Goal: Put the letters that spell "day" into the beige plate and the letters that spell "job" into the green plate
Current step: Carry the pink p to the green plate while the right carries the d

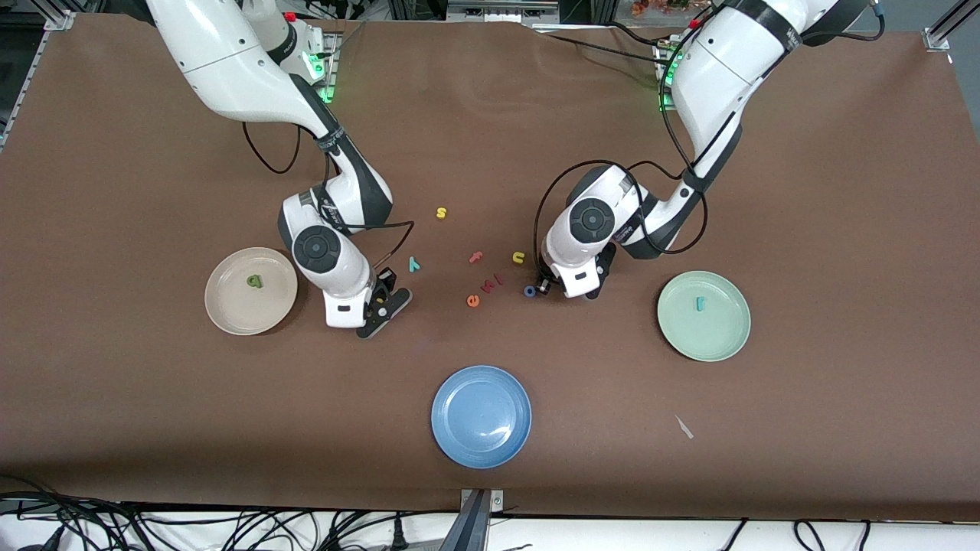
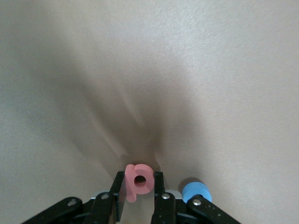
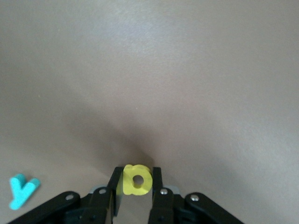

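My left gripper (image 2: 138, 179) is shut on the pinkish-red b (image 2: 138, 181), low at the tabletop. The blue o (image 2: 196, 192) lies right beside it (image 1: 529, 291). In the front view the left gripper (image 1: 545, 287) sits between the loose letters and the green plate (image 1: 727, 340), which holds the teal j (image 1: 698, 304). My right gripper (image 3: 137, 175) is shut on the yellow a (image 3: 138, 179), low over the table beside the beige plate (image 1: 230, 310). The green d (image 1: 255, 282) lies in that plate. The teal y (image 1: 414, 264) (image 3: 22, 190) lies on the table close to the right gripper (image 1: 385, 302).
Loose letters lie between the two grippers: a yellow s (image 1: 441, 213), a pink f (image 1: 475, 257), a yellow u (image 1: 518, 257), an orange e (image 1: 473, 301) and small pink pieces (image 1: 491, 283). A blue plate (image 1: 481, 415) sits nearer the front camera.
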Available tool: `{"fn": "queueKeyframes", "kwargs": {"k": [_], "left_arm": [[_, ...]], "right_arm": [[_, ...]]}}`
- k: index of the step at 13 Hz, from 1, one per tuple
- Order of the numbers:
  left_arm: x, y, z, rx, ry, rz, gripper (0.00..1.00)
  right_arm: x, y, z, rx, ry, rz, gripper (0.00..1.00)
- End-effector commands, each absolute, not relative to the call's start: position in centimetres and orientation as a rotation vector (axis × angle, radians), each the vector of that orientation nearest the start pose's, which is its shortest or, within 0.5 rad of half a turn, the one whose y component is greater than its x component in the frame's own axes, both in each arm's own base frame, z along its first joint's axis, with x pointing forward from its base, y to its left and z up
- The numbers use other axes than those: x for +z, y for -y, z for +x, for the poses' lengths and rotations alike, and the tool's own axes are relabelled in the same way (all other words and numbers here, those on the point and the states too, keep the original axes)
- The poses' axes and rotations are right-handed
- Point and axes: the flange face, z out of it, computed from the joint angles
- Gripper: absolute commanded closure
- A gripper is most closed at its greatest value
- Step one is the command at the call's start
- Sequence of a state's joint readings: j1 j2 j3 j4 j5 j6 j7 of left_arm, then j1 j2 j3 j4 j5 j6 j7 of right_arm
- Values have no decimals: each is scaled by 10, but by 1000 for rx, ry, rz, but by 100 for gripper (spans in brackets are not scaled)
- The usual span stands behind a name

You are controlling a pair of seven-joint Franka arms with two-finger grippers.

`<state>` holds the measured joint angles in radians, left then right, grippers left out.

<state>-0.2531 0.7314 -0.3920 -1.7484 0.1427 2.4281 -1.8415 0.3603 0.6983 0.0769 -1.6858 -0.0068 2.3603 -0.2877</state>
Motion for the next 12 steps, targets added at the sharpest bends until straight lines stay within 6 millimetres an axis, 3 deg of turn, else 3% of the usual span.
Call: {"fn": "queueKeyframes", "kwargs": {"k": [1,3,6,9,12], "left_arm": [[211,368,548,166,1737,-2644,100],[230,346,558,161,1639,-2671,100],[255,315,568,167,1439,-2723,100],[271,263,580,239,1083,-2818,100],[279,232,589,276,861,-2884,100]], "right_arm": [[206,-281,618,103,848,-2947,79],[214,-277,618,138,704,-2992,84],[229,-251,622,222,497,-3070,88],[234,-213,630,275,339,-3141,88],[229,-171,633,317,280,-3181,85]]}}
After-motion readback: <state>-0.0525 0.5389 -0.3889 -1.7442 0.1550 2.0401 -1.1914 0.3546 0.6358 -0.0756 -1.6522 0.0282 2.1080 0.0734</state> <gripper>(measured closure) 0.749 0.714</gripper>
